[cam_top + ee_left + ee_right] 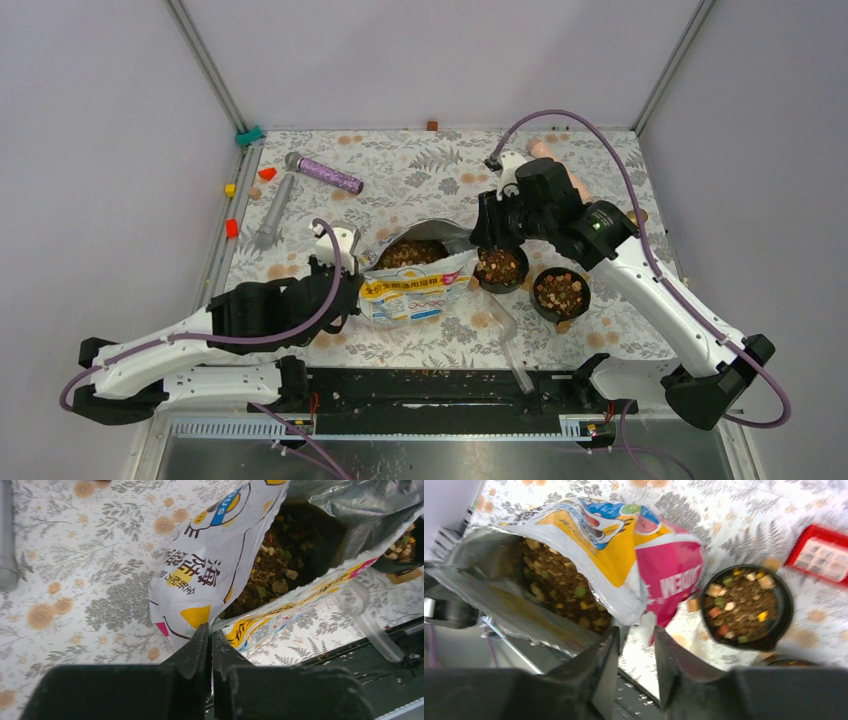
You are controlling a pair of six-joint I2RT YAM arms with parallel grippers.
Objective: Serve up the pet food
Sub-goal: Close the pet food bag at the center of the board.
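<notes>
Foil-lined bag (415, 288), clamped by the left gripper (210, 633), gapes; right gripper (636, 641) has jaws apart, so kibble (410, 252) may spill onto the desk (400, 160).

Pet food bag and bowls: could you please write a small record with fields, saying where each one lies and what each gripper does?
bag: pet food bag, standing upright at the table's middle, mouth open
kibble: seen inside the bag's mouth and in both bowls
inner bowl: black, just right of the bag, holds kibble
outer bowl: black, further right, holds kibble
left gripper: shut on the bag's edge
right gripper: jaws apart at the edge of the bag's mouth
</notes>
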